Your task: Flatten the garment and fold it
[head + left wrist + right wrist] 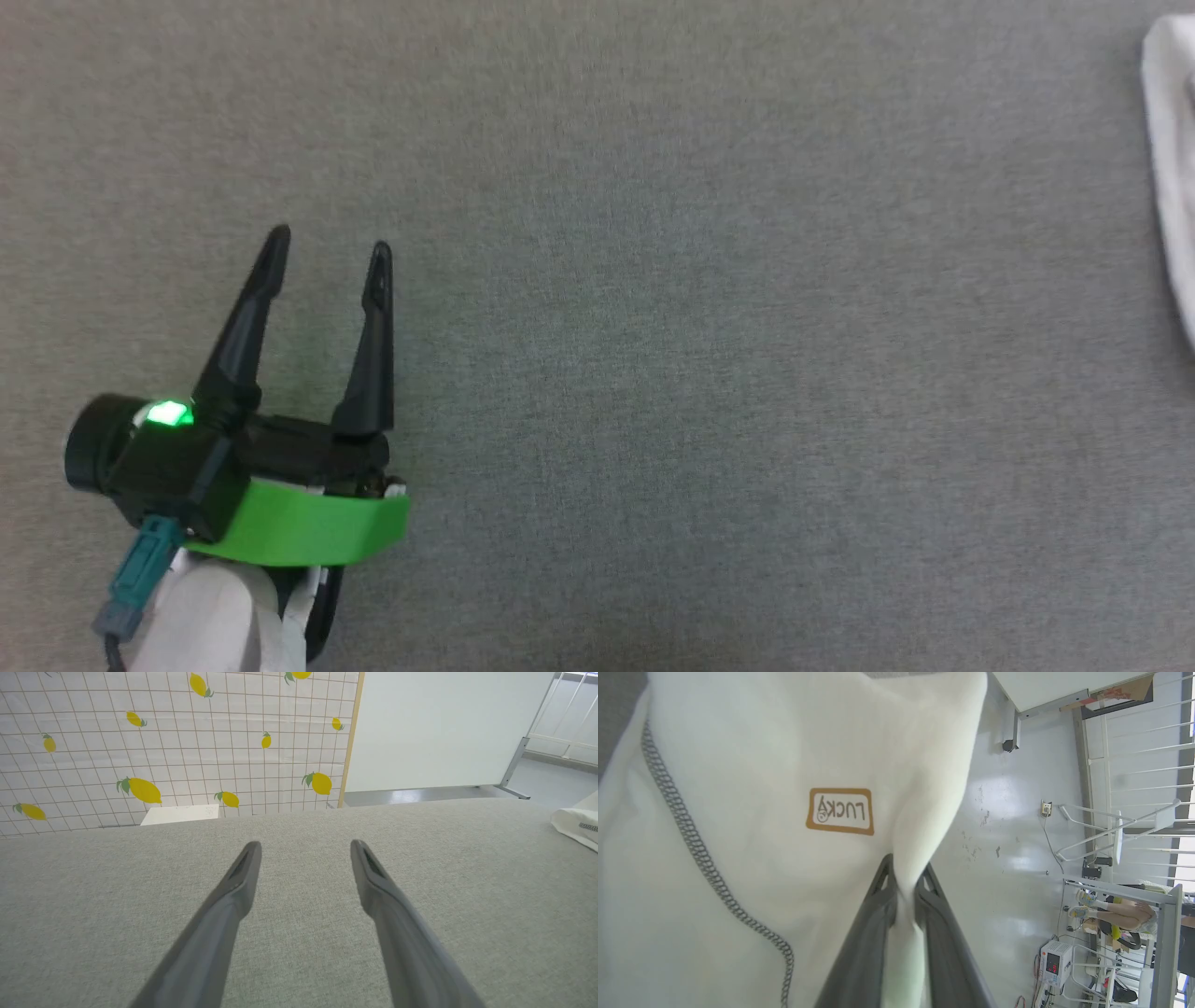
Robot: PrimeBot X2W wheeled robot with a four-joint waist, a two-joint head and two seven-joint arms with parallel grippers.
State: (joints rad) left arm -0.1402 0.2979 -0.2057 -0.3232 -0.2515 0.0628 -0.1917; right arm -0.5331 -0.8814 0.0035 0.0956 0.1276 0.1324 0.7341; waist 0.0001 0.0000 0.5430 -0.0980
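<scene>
Thin white garment (761,765) fold pinched in right gripper (906,863) — left gripper (330,240) spread over grey woven surface (747,373).

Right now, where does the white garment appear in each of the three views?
Head view: the garment lies at the right edge, upper part.
Left wrist view: the garment lies at the right edge, on the grey surface.
Right wrist view: it covers the left and middle, pinched in the right gripper.
Shared landmark: its dark zigzag stitching, in both wrist views.

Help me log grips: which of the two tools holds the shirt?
The right tool, pinched shut on the white garment; the left tool stands open, empty.
</scene>
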